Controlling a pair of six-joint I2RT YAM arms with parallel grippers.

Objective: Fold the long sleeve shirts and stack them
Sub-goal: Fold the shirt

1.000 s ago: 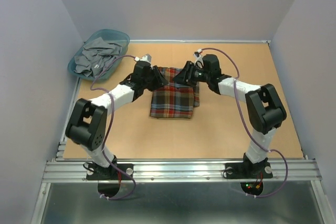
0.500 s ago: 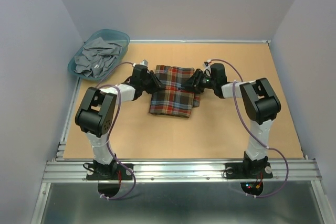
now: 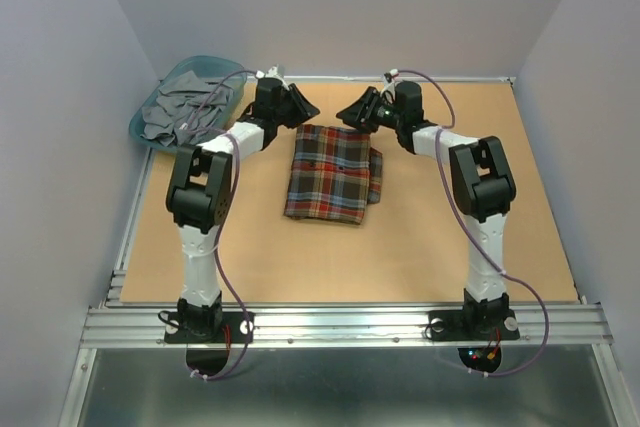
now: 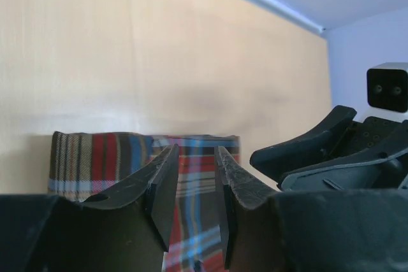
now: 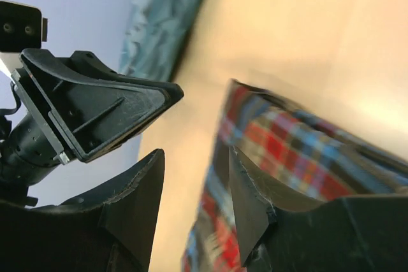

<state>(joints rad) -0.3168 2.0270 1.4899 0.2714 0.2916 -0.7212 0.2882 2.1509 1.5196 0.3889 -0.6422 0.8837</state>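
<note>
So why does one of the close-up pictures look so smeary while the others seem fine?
Top external view: sharp and evenly lit, with no glare. Left wrist view: the plaid shirt looks fairly crisp, though the left hand looms dark in the foreground. Right wrist view: tilted, with the shirt and the teal basket blurred, perhaps from motion or close focus.
</note>
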